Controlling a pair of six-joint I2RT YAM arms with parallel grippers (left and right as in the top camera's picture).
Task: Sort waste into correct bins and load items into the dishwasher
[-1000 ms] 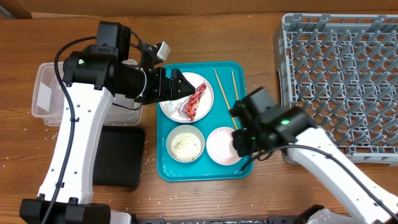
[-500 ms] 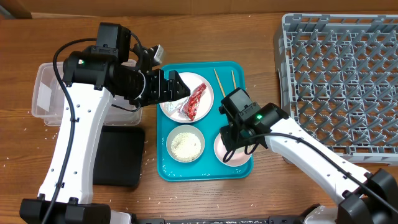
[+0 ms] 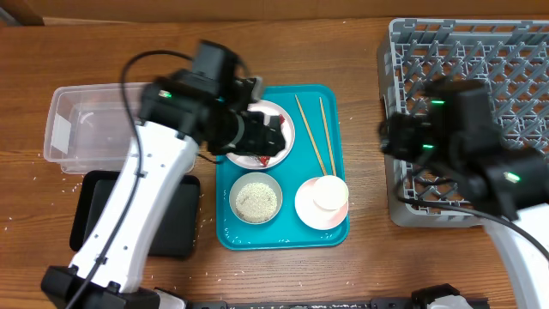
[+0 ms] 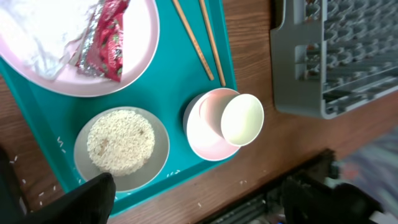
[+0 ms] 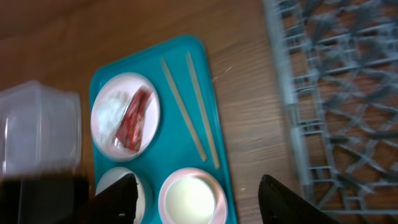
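Note:
The white plate [image 4: 59, 46] on the teal tray holds the red wrapper [image 4: 102, 40] and the white tissue [image 4: 43, 31]. Two chopsticks [image 4: 202, 40] lie beside it. One bowl [image 4: 121, 146] is full of rice. The other bowl [image 4: 208, 124] has the small cup [image 4: 242, 118] resting in it. My left gripper [image 4: 199, 205] hovers over the plate and tray [image 3: 273, 142], open and empty. My right gripper [image 5: 202, 205] is open and empty, raised high, with its arm [image 3: 455, 129] over the left part of the grey dish rack [image 3: 480, 77].
The clear tub [image 3: 86, 124] and the black tray [image 3: 167, 219] lie left of the teal tray [image 3: 283, 236]. Loose rice grains dot the wood near the front edge [image 4: 239, 183]. The rack's left wall [image 5: 283, 93] stands just right of the tray.
My right gripper has left the bowl on the tray, swung right over the rack and opened. The left arm has shifted right, over the plate.

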